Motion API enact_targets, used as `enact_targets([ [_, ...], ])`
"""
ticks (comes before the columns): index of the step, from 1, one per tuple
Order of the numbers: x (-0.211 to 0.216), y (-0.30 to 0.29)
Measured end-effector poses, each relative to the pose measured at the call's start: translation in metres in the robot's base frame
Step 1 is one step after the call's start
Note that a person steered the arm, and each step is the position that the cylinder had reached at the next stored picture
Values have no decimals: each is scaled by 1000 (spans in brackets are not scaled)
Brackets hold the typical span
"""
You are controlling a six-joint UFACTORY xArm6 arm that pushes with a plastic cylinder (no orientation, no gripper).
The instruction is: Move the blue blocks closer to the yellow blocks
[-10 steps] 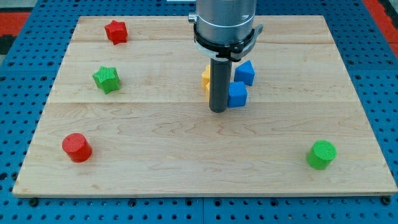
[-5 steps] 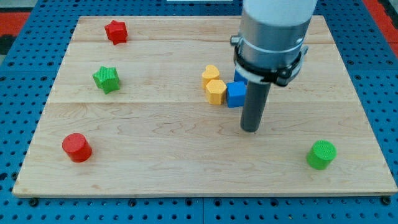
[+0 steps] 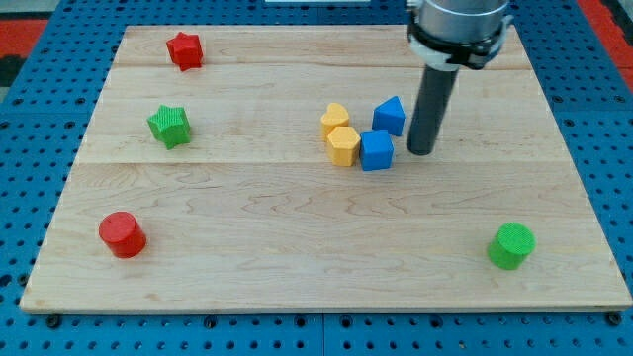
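Two yellow blocks sit together near the board's middle: a yellow heart-like block (image 3: 334, 118) and a yellow hexagon (image 3: 343, 145) just below it. A blue cube (image 3: 376, 150) touches the hexagon's right side. A second blue block, wedge-shaped (image 3: 390, 116), stands a little above and to the right of the cube, apart from the yellow blocks. My tip (image 3: 421, 151) rests on the board just right of both blue blocks, close to the blue cube with a small gap.
A red star-like block (image 3: 184, 49) is at the top left, a green star (image 3: 169, 126) below it, a red cylinder (image 3: 123, 234) at the bottom left, a green cylinder (image 3: 510, 245) at the bottom right. The wooden board (image 3: 297, 267) lies on a blue pegboard.
My tip went from the left of the blue cube, round below it, to the right of both blue blocks. The blocks have stayed in place.
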State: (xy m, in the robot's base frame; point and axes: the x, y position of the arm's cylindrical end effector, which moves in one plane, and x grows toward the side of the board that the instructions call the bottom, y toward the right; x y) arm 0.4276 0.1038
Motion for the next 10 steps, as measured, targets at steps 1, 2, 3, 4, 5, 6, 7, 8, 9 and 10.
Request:
enact_targets([
  [1,4,-26],
  [2,4,-21],
  [3,-4,53],
  [4,-28,84],
  [5,-55,82],
  [6,-56,82],
  [7,-56,48],
  [8,-56,1],
  [9,-56,-16],
  [10,-60,-17],
])
